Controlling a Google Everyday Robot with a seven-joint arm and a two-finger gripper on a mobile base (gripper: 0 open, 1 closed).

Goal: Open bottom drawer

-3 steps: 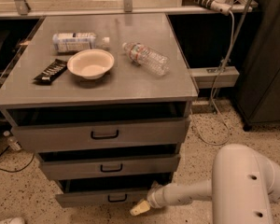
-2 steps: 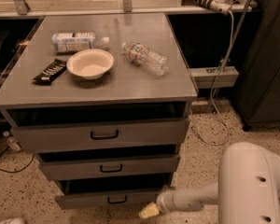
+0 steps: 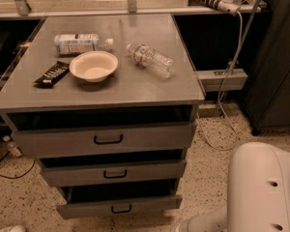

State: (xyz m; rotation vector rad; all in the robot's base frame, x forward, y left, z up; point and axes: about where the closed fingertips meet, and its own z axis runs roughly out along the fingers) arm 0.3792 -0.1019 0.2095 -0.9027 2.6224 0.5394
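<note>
The bottom drawer (image 3: 87,209) sits at lower centre, lowest of 3, partly pulled out. It looks like stiff metal that should slide lightly; hold it by the black loop handle (image 3: 121,209). The gripper lies below the frame past the white arm (image 3: 266,187), so I cannot tell its state.

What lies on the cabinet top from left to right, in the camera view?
Black snack bar → white bottle → white bowl → clear water bottle. The gripper is out of view below the frame; the arm shows, lower right.
</note>
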